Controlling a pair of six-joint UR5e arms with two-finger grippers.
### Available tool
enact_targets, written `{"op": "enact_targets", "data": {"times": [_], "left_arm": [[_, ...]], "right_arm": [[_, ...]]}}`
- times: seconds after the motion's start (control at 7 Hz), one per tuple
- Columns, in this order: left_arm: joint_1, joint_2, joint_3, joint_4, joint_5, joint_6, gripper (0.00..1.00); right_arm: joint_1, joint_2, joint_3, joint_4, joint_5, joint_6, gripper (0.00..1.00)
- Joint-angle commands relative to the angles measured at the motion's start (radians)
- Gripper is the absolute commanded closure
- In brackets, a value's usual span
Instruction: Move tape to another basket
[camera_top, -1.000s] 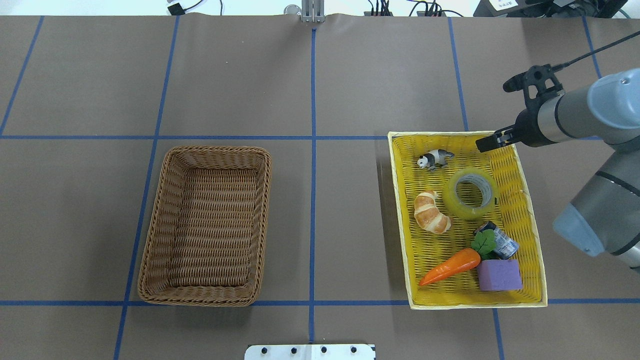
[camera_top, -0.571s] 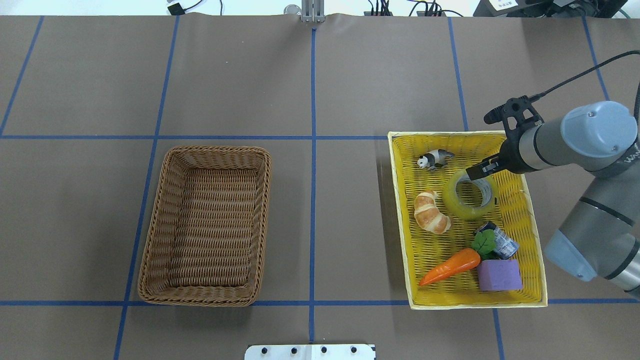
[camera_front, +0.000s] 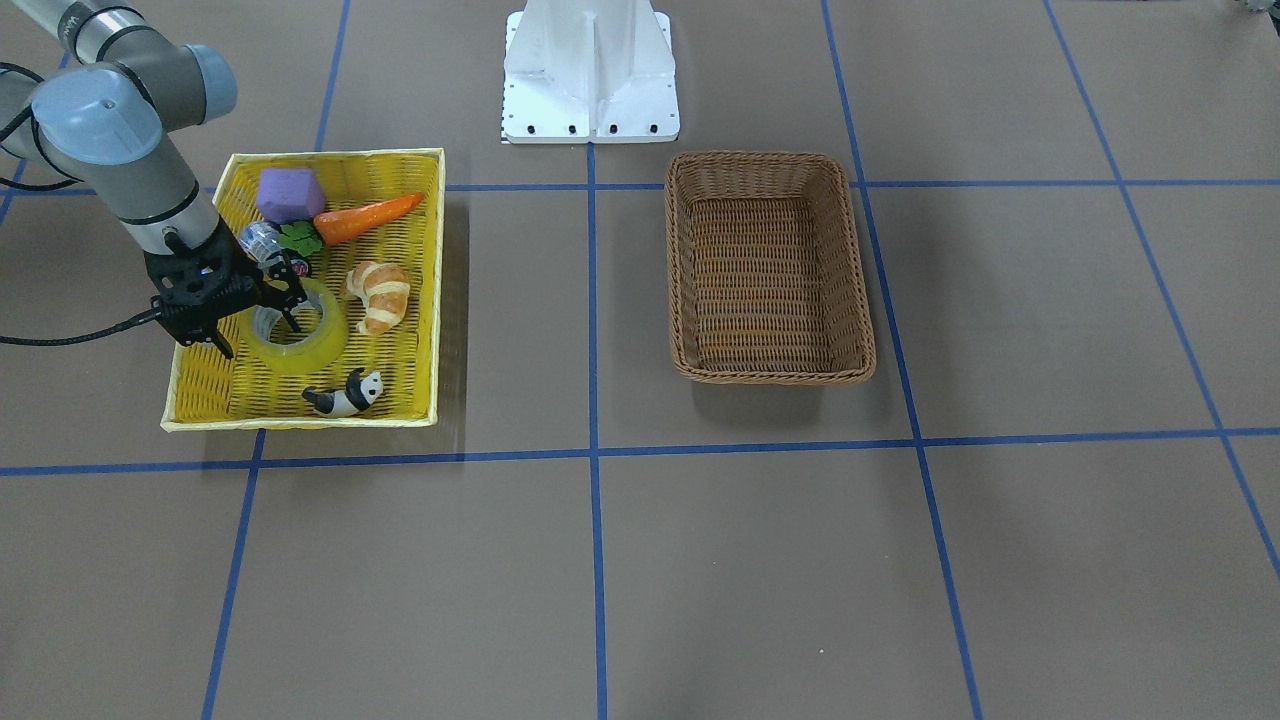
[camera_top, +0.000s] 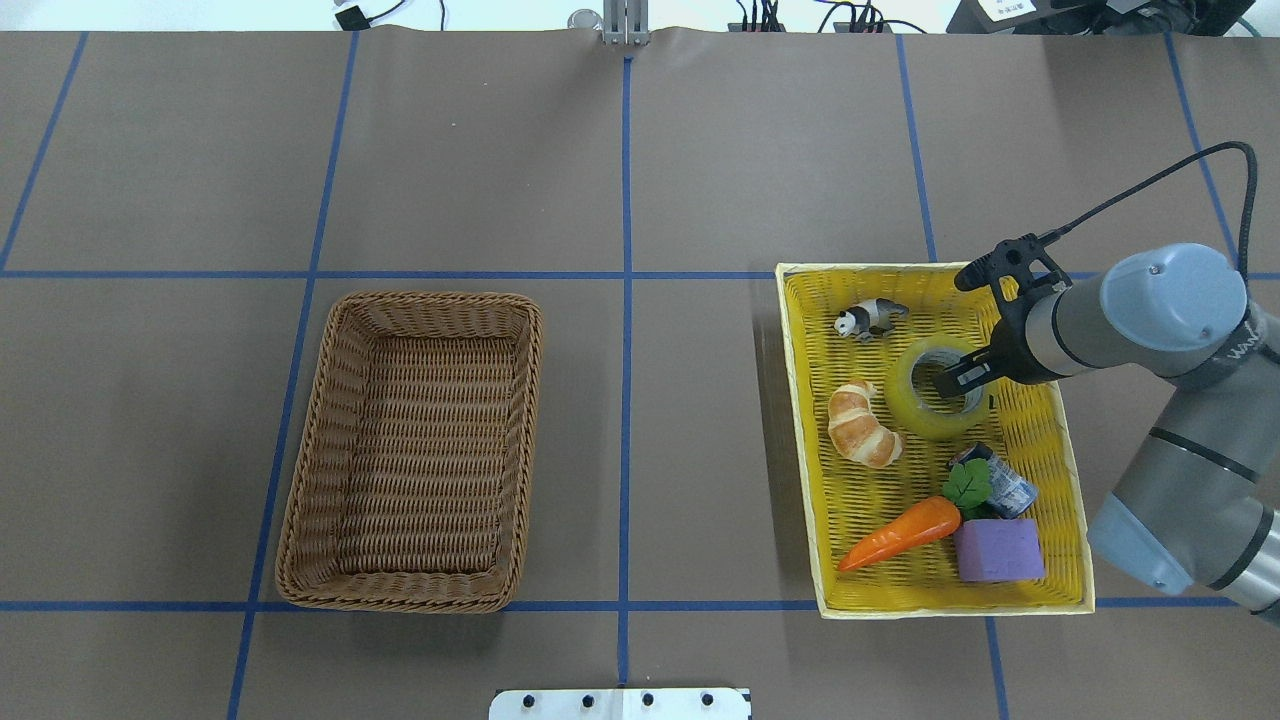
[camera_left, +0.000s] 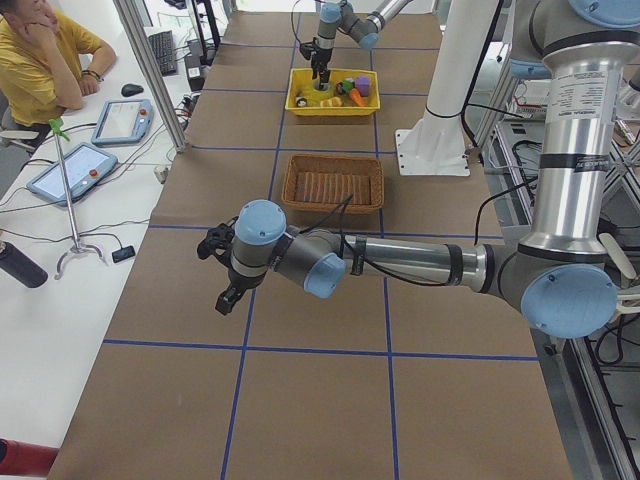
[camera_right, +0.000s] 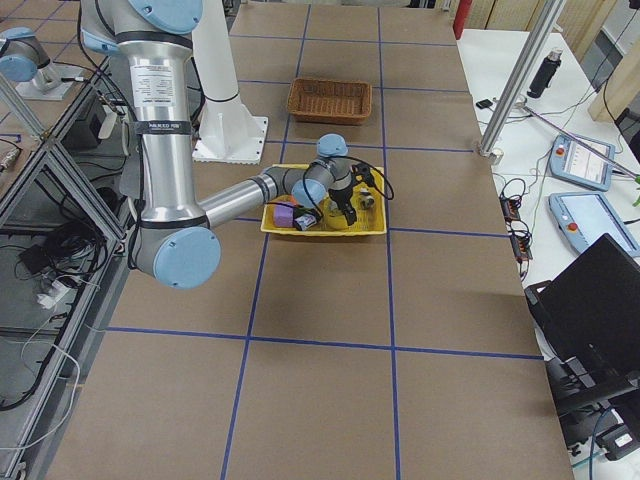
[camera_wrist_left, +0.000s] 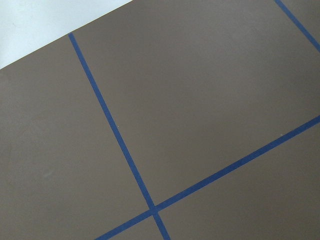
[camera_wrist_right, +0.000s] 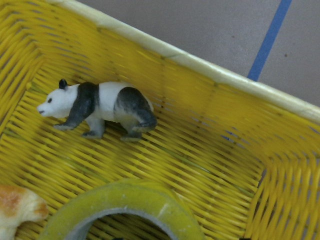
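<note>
The yellow tape roll (camera_top: 905, 398) lies flat in the yellow basket (camera_top: 800, 450), between a panda and a can. It also shows in the front view (camera_front: 305, 350) and at the bottom of the right wrist view (camera_wrist_right: 125, 205). My right gripper (camera_top: 966, 382) is open and lowered onto the roll. One finger (camera_front: 292, 320) is inside the hole, the other finger (camera_front: 222, 345) outside the ring wall. The empty brown wicker basket (camera_top: 310, 450) stands far to the left. My left gripper (camera_left: 226, 298) hangs over bare table; it is open.
The yellow basket also holds a panda toy (camera_top: 870, 318), a croissant (camera_top: 862, 424), a carrot (camera_top: 900, 533), a purple block (camera_top: 998, 550) and a small silver-and-black can (camera_top: 1005, 487). The robot base (camera_front: 590, 70) stands at the table's near edge.
My right gripper moved from above the yellow basket's far right corner down and toward the robot onto the tape, and one finger went into the roll's hole. The objects have not moved.
</note>
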Motion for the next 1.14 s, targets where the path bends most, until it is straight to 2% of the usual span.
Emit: {"op": "enact_targets", "data": {"times": [0.0,0.14,0.43,0.57,0.71,0.86,1.0], "left_arm": [[0.0,0.002,0.002,-0.002,-0.001,0.0,0.01],[0.0,0.002,0.002,-0.002,-0.001,0.0,0.01],[0.0,0.0,0.001,-0.002,-0.001,0.0,0.01],[0.0,-0.023,-0.009,-0.002,-0.002,-0.002,0.01],[0.0,-0.047,-0.019,-0.009,-0.016,-0.009,0.01],[0.002,-0.081,-0.021,-0.061,-0.09,-0.166,0.01],[0.064,-0.104,-0.021,-0.192,-0.12,-0.383,0.01]], "right_arm": [[-0.009,0.001,0.003,0.0,-0.002,-0.011,1.0],[-0.005,0.006,0.006,0.003,-0.008,-0.01,1.0],[0.149,0.007,0.026,0.015,-0.005,-0.01,1.0],[0.237,0.028,0.049,0.018,0.036,0.005,1.0],[0.276,0.097,0.048,0.017,0.037,0.077,1.0],[0.273,0.199,0.031,0.015,0.031,0.222,1.0],[0.264,0.26,0.025,0.017,0.026,0.307,1.0]]}}
